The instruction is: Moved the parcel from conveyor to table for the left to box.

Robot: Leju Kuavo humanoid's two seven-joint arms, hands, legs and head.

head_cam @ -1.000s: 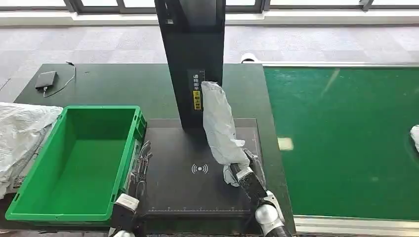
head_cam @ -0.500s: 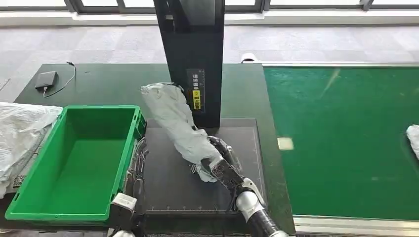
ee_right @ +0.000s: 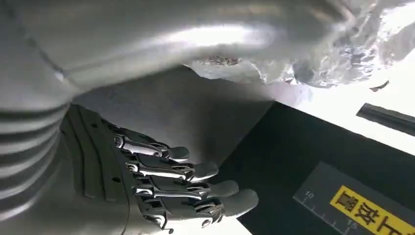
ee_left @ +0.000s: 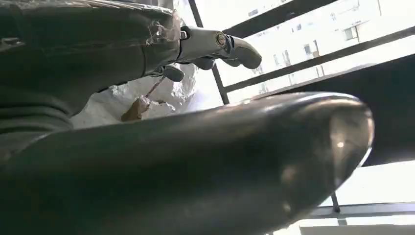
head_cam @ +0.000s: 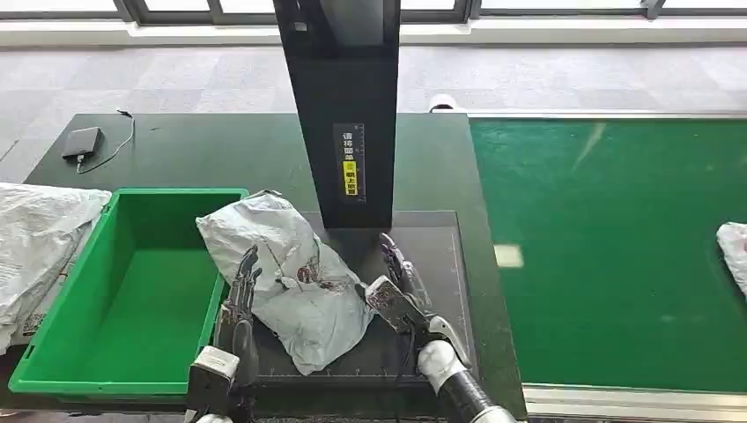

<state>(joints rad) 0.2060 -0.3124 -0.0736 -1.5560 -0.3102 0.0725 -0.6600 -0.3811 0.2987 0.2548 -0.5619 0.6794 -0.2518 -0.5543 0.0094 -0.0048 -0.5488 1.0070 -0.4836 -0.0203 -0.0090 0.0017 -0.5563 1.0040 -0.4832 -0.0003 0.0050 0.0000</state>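
Observation:
The grey crumpled parcel lies on the black scan pad on the table, its left end leaning over the rim of the green box. My right hand is beside the parcel's right edge, fingers stretched out and holding nothing. In the right wrist view the right hand hangs spread, apart from the parcel. My left hand stands at the parcel's left edge, between it and the box wall, fingers pointing up. In the left wrist view its fingers reach loosely over the parcel without gripping it.
A black post with a yellow label rises behind the pad. The green conveyor runs on the right with another white parcel at its edge. White bags lie left of the box. A dark device with a cable sits at the far left.
My right hand swung the parcel from upright down to the left, laid it on the pad against the box and let go. My left hand rose up to the parcel's left edge.

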